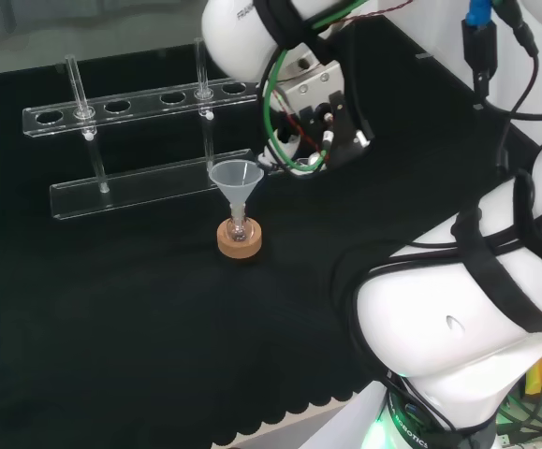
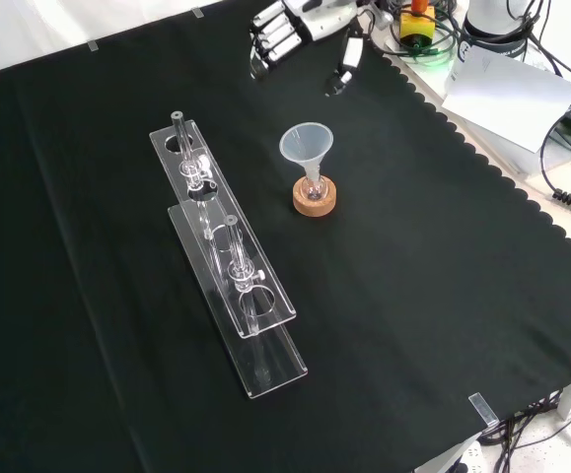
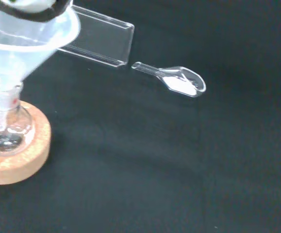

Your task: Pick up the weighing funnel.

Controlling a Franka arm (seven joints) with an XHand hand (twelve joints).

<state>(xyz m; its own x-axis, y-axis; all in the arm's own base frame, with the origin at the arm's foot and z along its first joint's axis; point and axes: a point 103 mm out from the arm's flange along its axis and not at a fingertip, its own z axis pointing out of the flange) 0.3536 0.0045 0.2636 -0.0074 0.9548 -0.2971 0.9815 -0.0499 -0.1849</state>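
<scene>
Funnel (image 3: pixel 28 36) partly cut off — weighing funnel (image 3: pixel 176 81) lies apart on cloth (image 3: pixel 179 170)

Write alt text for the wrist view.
A small clear weighing funnel holding something white lies on black cloth, untouched. Nearer the camera, the big funnel stands in a flask on a cork ring, with the end of a clear rack behind.

A clear cone-shaped plastic funnel (image 2: pixel 307 144) stands in a small glass flask (image 3: pixel 4 131) on a cork ring (image 2: pixel 316 200), near a clear acrylic tube rack (image 2: pixel 270 360).
</scene>
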